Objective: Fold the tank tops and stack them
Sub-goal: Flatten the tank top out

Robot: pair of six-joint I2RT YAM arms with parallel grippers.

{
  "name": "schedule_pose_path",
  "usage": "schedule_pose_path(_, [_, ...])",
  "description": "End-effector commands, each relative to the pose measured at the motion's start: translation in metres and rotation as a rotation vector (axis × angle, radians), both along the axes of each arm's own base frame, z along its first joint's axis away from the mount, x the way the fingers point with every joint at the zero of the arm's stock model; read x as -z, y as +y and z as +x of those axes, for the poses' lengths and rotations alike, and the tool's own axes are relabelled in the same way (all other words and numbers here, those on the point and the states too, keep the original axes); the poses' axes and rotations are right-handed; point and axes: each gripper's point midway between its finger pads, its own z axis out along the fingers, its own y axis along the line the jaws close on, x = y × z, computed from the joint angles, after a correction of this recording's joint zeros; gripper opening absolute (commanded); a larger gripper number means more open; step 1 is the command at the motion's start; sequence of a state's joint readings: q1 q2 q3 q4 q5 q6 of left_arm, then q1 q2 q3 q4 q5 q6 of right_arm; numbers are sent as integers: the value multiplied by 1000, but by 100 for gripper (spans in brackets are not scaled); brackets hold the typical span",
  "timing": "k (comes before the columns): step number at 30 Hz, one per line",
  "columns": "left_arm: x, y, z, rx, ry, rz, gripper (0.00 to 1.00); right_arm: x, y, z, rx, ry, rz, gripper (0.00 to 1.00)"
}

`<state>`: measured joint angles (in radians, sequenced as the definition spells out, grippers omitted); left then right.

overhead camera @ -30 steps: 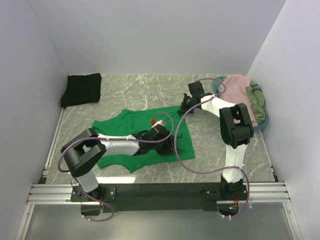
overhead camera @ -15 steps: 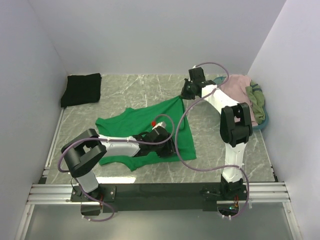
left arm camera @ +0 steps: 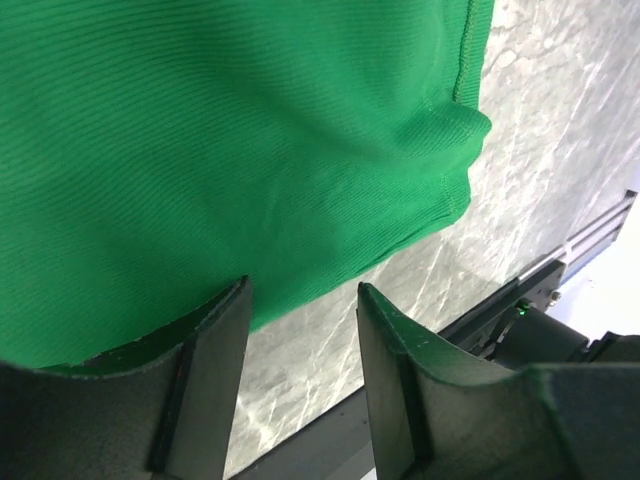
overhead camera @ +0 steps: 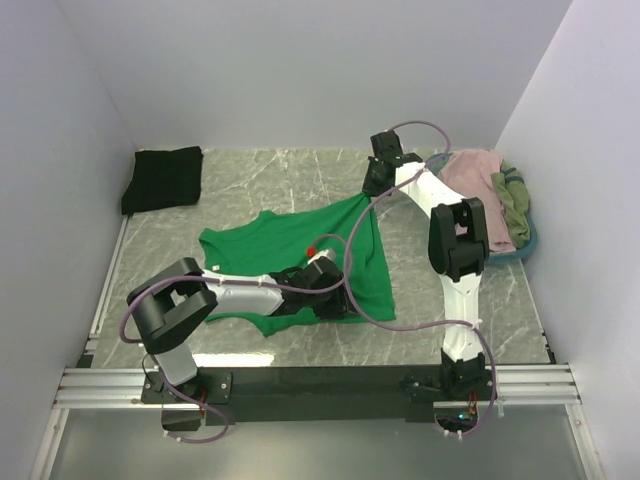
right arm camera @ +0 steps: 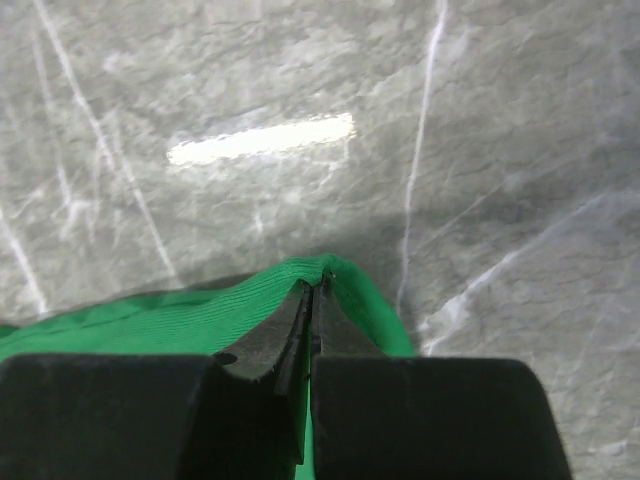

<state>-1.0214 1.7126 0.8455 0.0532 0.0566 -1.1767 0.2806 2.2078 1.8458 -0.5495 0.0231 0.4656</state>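
A bright green tank top [overhead camera: 300,250] lies spread in the middle of the table. My right gripper [overhead camera: 372,190] is shut on its far right corner and holds that corner up off the table. The right wrist view shows the green hem [right arm camera: 360,285] pinched between my right gripper [right arm camera: 315,290] jaws. My left gripper [overhead camera: 345,303] rests low over the top's near right part, open. In the left wrist view its fingers [left arm camera: 215,350] straddle the near edge of the green cloth [left arm camera: 250,130] with the cloth's edge and some bare table between them. A folded black tank top [overhead camera: 162,178] sits at the far left.
A teal oval basket [overhead camera: 528,243] stands at the far right and holds a dusty pink top [overhead camera: 475,175] and an olive top [overhead camera: 512,205]. White walls close in the table on three sides. A metal rail [overhead camera: 320,378] runs along the near edge.
My right gripper has pulled the green top's corner back and upward, drawing the cloth taut and wider toward the far side. My left gripper has shifted slightly toward the near side on the cloth.
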Motion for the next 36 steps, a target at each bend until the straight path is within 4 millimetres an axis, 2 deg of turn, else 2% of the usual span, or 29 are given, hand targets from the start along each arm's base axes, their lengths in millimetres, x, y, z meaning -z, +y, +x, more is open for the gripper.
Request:
schedule_pose_path(1, [-57,-11,27,-7,-126,-67,53,-14,-16,15,34,-50,-61,0])
schedule_pose_path(3, [-80,6,41,-43,-146,-40,53,-13,-18,13,37,-51,-69,0])
schedule_pose_path(4, [-89,18,59,-103,-177,-15,53,-15,-18,13,38,-55,-69,0])
schedule_pose_path(5, [-104,42,87,-187,-186,20,53,-15,-18,13,41,-60,-67,0])
schedule_pose_path(6, [-109,58,103,-244,-190,54,52,-15,-18,12,40,-59,-71,0])
schedule_pose_path(7, [-126,83,138,-351,-222,68,51,-15,-20,13,44,-62,-68,0])
schedule_pose_path(9, [-120,115,159,-408,-199,161,49,-14,-19,12,41,-56,-73,0])
schedule_pose_path(10, [-130,134,181,-468,-218,189,49,-14,-18,13,39,-59,-71,0])
schedule_pose_path(11, [-117,154,191,-519,-210,284,49,-13,-18,13,38,-58,-68,0])
schedule_pose_path(12, [-108,173,190,-548,-175,360,49,-15,-18,15,39,-63,-73,0])
schedule_pose_path(13, [-103,194,200,-601,-155,404,49,-14,-19,15,40,-61,-78,0])
schedule_pose_path(15, [-97,217,208,-671,-138,415,49,-15,-21,17,49,-69,-85,0])
schedule_pose_path(16, [-86,240,211,-710,-105,423,48,-14,-22,18,52,-72,-85,0])
schedule_pose_path(18, [-77,254,218,-741,-75,397,47,-13,-25,21,63,-77,-99,0])
schedule_pose_path(19, [-69,269,224,-761,-54,401,47,-12,-25,22,64,-74,-105,0])
schedule_pose_path(21, [-61,279,229,-775,-29,414,47,-14,-25,27,61,-81,-106,2])
schedule_pose_path(22, [-52,287,234,-786,-6,428,47,-6,-25,27,60,-62,-112,4])
schedule_pose_path(26, [-37,305,247,-834,32,451,48,-5,-22,36,60,-69,-109,15])
schedule_pose_path(28, [-28,314,254,-851,53,444,47,0,-26,38,67,-61,-116,23])
schedule_pose_path(29, [-24,317,255,-860,66,448,47,-4,-29,42,78,-69,-117,27])
schedule_pose_path(30, [-21,320,257,-865,75,451,47,-3,-30,43,82,-66,-123,35])
schedule_pose_path(32, [-12,325,261,-867,97,453,47,-6,-37,42,99,-69,-135,42])
schedule_pose_path(34, [-7,329,264,-868,106,454,47,-25,-43,40,115,-103,-136,47])
schedule_pose_path(35, [-5,328,265,-862,107,450,47,-20,-46,30,116,-87,-145,49])
schedule_pose_path(36, [-5,330,266,-865,107,450,47,-45,-47,26,121,-129,-133,50])
